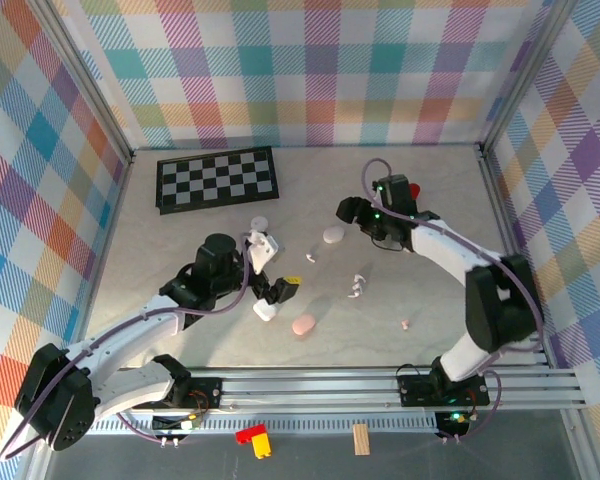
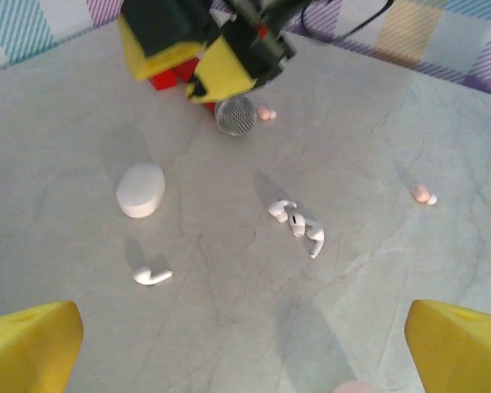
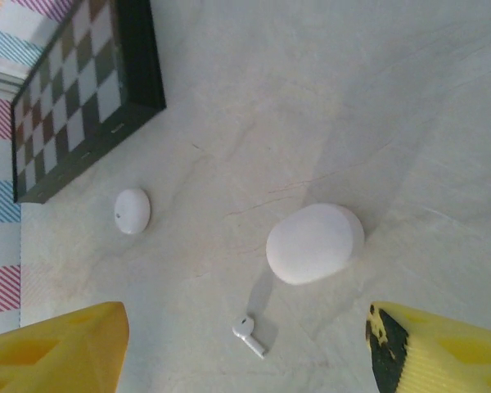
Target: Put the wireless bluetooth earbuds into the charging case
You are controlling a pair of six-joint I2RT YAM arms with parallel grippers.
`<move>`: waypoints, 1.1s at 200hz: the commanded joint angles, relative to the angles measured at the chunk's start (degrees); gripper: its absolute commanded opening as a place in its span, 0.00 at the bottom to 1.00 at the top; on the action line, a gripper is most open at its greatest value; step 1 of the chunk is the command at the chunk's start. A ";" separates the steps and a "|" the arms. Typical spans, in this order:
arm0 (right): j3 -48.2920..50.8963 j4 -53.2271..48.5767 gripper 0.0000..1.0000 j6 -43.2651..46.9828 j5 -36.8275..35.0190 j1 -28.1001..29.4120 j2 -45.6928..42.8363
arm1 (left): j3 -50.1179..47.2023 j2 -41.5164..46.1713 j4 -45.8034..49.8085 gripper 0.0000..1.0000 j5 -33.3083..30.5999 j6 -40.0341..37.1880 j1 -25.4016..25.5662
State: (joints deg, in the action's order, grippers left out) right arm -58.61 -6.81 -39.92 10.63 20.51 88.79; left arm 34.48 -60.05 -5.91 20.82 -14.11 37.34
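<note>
Right wrist view: right gripper [image 3: 245, 311] hangs spread and empty above an earbud [image 3: 250, 336] lying near the white case [image 3: 315, 244]. Best to centre its stem between the jaws, descend, then pinch gently. Left gripper [image 2: 244, 327] gapes empty too.

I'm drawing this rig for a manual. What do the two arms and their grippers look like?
The left arm and right arm have white links between black joint housings, each trailed by a lilac-grey cable. The left gripper and right gripper have chunky yellow fingers; one right finger bears a black patch.
</note>
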 commanded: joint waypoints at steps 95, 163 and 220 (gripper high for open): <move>10.94 -6.70 0.76 1.21 -4.72 -0.40 -14.44 | -3.67 -10.76 5.45 0.92 -21.81 8.58 21.88; 11.17 -6.47 0.76 1.84 -4.05 -0.39 -15.14 | -1.54 -24.02 1.72 0.92 -25.67 10.38 24.09; 11.76 -7.45 0.75 1.90 -4.70 -0.44 -16.42 | -2.12 -27.25 0.69 0.78 -23.27 9.31 24.09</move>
State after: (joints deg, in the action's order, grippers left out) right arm -47.55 -13.28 -38.46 6.02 20.51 74.11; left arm 32.40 -85.78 -4.99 -3.53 -4.21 61.01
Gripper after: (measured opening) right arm 0.756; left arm 0.827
